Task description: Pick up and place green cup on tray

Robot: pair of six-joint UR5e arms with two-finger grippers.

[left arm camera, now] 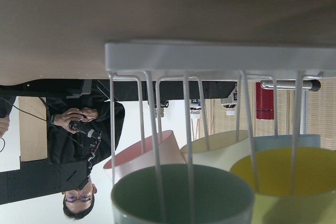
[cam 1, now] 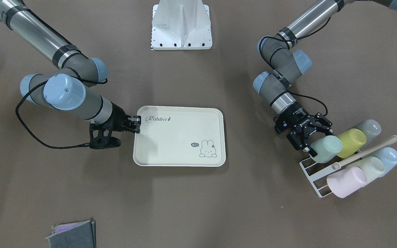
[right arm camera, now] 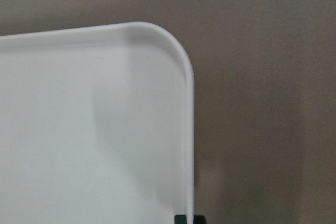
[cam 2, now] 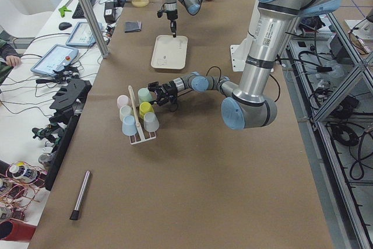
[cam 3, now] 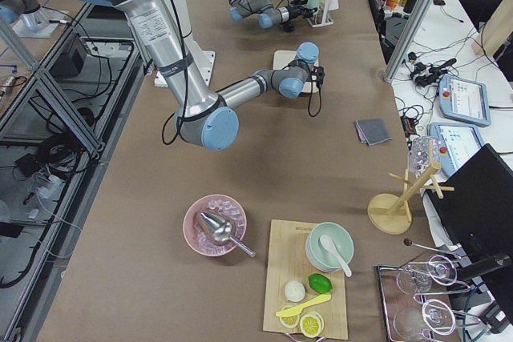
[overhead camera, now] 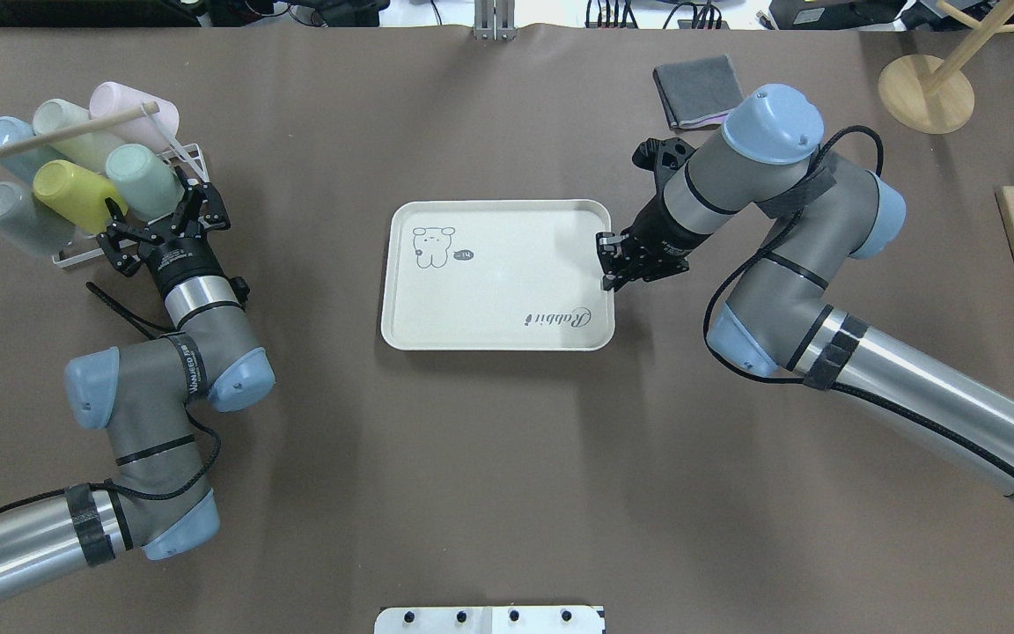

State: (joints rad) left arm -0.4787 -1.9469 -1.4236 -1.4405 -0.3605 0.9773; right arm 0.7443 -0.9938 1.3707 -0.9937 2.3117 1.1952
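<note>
The green cup (cam 1: 326, 148) is not on the tray (cam 1: 179, 137) yet. It lies tipped on the white rack (cam 1: 310, 170) near the desk's left end. The left tool (cam 1: 317, 140) is wide, right at the cup's mouth. The right tool (cam 1: 137, 124) is narrow and looks pinched on the tray's rim, mid-desk. Grabbing, lifting and carrying are left.

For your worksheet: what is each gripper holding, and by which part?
Right gripper seems to pinch the tray by a short edge. Left gripper, open at the green cup, holds nothing.
</note>
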